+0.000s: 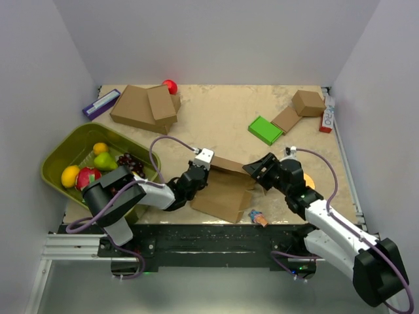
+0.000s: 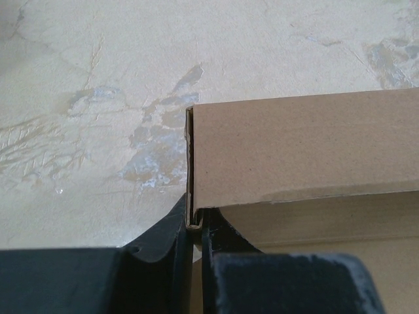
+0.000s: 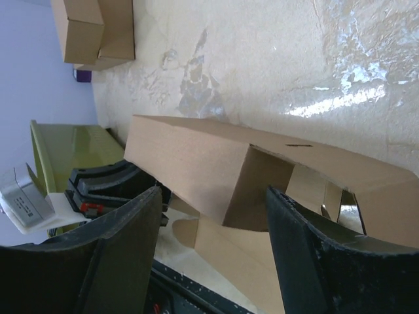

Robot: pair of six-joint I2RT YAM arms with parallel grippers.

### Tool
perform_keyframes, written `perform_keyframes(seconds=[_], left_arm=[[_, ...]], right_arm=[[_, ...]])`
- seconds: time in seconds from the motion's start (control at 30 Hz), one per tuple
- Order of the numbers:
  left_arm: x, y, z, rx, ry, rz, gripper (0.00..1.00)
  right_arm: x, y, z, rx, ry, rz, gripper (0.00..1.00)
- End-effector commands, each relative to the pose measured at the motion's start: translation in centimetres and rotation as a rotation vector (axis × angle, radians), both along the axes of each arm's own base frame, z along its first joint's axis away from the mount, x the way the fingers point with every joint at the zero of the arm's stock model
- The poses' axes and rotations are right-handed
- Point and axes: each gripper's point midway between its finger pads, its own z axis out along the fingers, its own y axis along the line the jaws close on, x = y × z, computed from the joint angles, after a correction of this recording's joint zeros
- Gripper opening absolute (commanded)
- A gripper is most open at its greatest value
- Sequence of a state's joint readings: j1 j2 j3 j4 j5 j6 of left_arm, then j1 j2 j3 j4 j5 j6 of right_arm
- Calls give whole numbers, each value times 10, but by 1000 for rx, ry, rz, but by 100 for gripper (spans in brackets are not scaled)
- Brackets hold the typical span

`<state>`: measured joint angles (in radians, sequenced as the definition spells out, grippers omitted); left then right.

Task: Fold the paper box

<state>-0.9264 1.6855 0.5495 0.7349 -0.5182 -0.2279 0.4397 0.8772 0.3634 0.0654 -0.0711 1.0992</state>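
Step now, I think: standing up a side wall. Left fingers (image 2: 167, 239) pinch one end of the paper box (image 1: 226, 186) wall. Right fingers (image 3: 127, 235) are spread apart, with the other end between them, not touching. Next they probably need to squeeze it and fold it in.

Robot lab: white-walled enclosure (image 1: 216, 39), cluttered table (image 1: 222, 111).

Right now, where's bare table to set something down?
Free: table middle, between stacked boxes and green block; back edge between red ball and small box. Crowded: front centre around the paper box; tray fills the left; right back corner is cluttered.
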Motion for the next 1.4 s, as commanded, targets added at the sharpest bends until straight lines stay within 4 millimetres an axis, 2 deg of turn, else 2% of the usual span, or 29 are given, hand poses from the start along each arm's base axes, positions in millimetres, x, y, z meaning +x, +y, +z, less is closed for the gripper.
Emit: perform_keyframes(seconds=[0.0,0.1,0.13,0.27,0.33,0.43,0.63,0.77,0.87,0.93,0.97,1.0,1.03,1.1,1.13,1.17,1.23,1.37], left_arm=[[-10,1,1,-22,14,13,5],[-16,4,0,-41,28,22,5],[-18,4,0,-49,33,28,4],[-29,5,-4,-62,55,24,5],[-33,7,-7,-60,66,34,4],[-40,9,-8,-67,80,54,4],[-53,6,-10,-87,105,48,4],[-59,-2,-10,-82,108,37,4],[-61,-6,-11,-60,104,41,5],[-59,-7,-11,-51,101,49,5],[-59,-6,-13,-40,100,54,5],[-57,-6,-11,-28,92,56,5],[-52,-7,-5,-23,74,74,5],[-44,-4,-5,33,67,89,5],[-37,-9,2,28,61,94,5],[-30,-3,-2,54,74,107,5],[-16,-4,1,49,94,106,5],[-3,2,0,45,106,113,5]], right_arm=[[13,9,16,104,-59,-24,65],[16,15,12,148,-44,-22,59],[19,17,19,174,-69,-24,57],[22,19,19,237,-71,-45,48],[24,18,21,255,-73,-62,46],[26,14,22,296,-73,-100,38],[26,7,14,343,-53,-165,26],[25,4,9,353,-40,-188,8],[27,-1,8,355,-43,-223,0],[28,-3,9,339,-45,-225,0],[28,-3,10,332,-47,-222,0],[27,-3,13,323,-58,-216,5],[26,-4,11,309,-54,-214,19],[22,-5,11,264,-69,-191,34],[19,-6,13,240,-74,-181,50],[19,-10,14,186,-101,-170,57],[14,-15,23,122,-123,-158,66],[10,-26,40,-48,-221,-132,68]])
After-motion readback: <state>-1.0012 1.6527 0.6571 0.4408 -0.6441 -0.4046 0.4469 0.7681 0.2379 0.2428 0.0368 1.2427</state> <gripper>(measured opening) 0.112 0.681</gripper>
